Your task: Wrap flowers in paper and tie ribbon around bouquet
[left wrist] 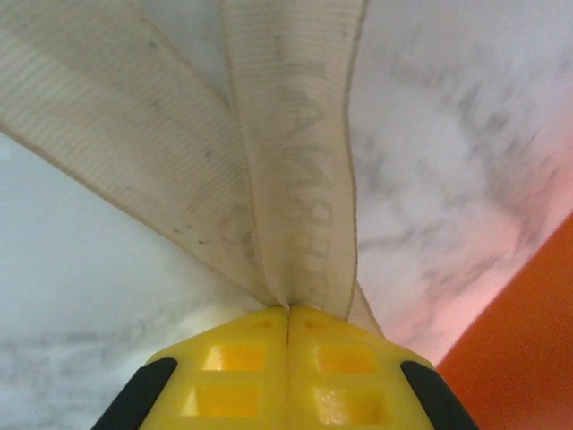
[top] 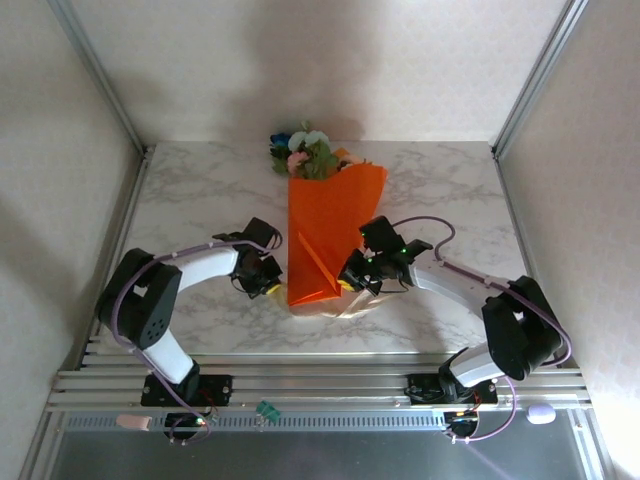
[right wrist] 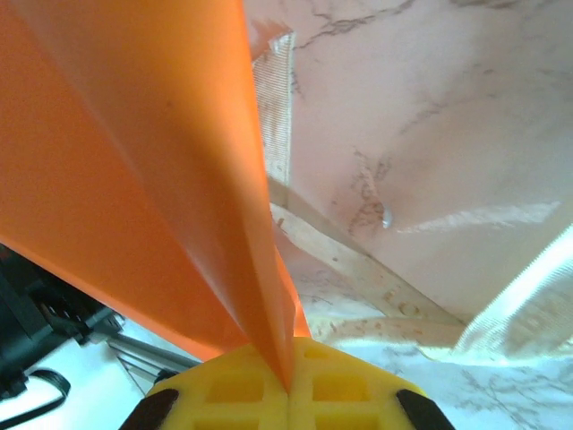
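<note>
We had the left tool [left wrist: 288, 315] pinched shut on the ribbon [left wrist: 300, 152], likely to tension it for tying. The right tool [right wrist: 291, 376] clamped the paper [right wrist: 125, 170] edge, seemingly to hold the wrap closed. The bouquet [top: 325, 225] lay on the tabletop [top: 200, 200] between them, flowers [top: 305, 152] at its far end. Loose ribbon by the cone's narrow end could snag.

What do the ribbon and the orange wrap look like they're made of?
ribbon: probably woven fabric, cream and slightly sheer; fine ribbed weave lines show up close.
orange paper: likely thin paper with a smooth, matte-looking finish; it folds to a sharp crease and light glows through.
</note>
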`<state>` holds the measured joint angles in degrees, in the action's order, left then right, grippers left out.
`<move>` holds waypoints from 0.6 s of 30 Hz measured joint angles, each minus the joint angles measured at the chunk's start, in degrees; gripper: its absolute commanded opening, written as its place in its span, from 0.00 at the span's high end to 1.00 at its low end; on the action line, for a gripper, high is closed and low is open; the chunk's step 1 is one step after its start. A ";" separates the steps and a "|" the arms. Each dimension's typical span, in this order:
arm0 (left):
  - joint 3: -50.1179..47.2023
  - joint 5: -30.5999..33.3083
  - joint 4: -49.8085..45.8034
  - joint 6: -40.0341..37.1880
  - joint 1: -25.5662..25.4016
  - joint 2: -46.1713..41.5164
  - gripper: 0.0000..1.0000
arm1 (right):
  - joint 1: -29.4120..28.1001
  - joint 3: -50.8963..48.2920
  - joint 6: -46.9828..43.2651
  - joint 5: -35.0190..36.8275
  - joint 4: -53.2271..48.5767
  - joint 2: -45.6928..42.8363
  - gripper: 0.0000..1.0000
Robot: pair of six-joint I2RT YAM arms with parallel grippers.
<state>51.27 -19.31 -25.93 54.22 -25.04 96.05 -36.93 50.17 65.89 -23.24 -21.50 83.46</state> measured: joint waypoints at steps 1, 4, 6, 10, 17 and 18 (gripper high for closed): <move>0.37 0.37 0.50 -0.28 0.59 0.39 1.00 | 0.20 0.35 0.02 0.00 -0.74 -0.13 1.00; 0.79 1.27 1.95 -0.63 2.01 0.94 1.00 | 0.59 1.95 0.17 -0.81 -2.49 -0.13 1.00; 1.99 1.60 1.88 -0.90 2.58 1.92 1.00 | 0.57 2.84 0.44 -1.38 -2.91 -0.13 1.00; 8.20 3.02 0.90 -1.84 3.61 6.91 1.00 | 0.59 3.19 0.85 -2.32 -3.63 -0.13 1.00; 19.98 4.15 -0.31 -2.56 6.21 15.54 1.00 | 0.59 3.50 0.83 -3.02 -4.57 -0.11 1.00; 20.90 4.17 -0.02 -2.56 6.71 16.20 1.00 | 0.57 3.50 0.83 -3.21 -4.52 -0.11 1.00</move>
<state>72.16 -15.14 -25.96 51.66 -18.33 112.25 -36.36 53.67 66.72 -26.46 -26.02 83.35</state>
